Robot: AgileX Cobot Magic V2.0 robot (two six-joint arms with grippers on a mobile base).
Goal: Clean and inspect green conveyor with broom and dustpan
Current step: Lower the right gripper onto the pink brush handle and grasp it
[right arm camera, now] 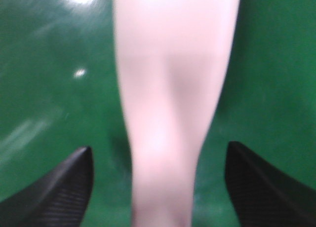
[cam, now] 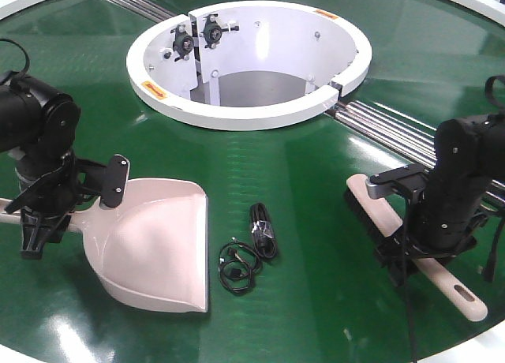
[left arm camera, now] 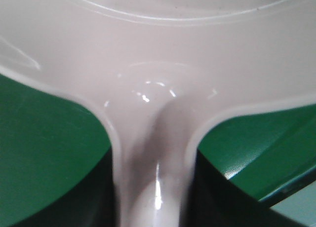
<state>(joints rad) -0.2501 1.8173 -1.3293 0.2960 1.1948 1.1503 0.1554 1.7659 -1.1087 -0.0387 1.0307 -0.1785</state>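
The green conveyor (cam: 316, 181) fills the front view. The beige-pink dustpan (cam: 158, 248) lies on it at the left, open lip toward the centre. My left gripper (cam: 43, 221) is shut on the dustpan's handle; in the left wrist view the handle (left arm camera: 153, 177) runs between the dark fingers of this gripper (left arm camera: 153, 192). The broom (cam: 379, 221) lies at the right, black bristles toward the centre, handle end (cam: 465, 300) pointing front right. My right gripper (cam: 418, 252) is low over the broom's handle (right arm camera: 168, 113). It is open (right arm camera: 158, 182), one finger on each side with gaps.
A coiled black cable (cam: 252, 252) lies on the belt between dustpan and broom. The white ring hub (cam: 252, 110) stands at the centre back. Silver rollers (cam: 387, 122) run from the hub to the right, behind the right arm. The belt's white front edge (cam: 473, 347) is close.
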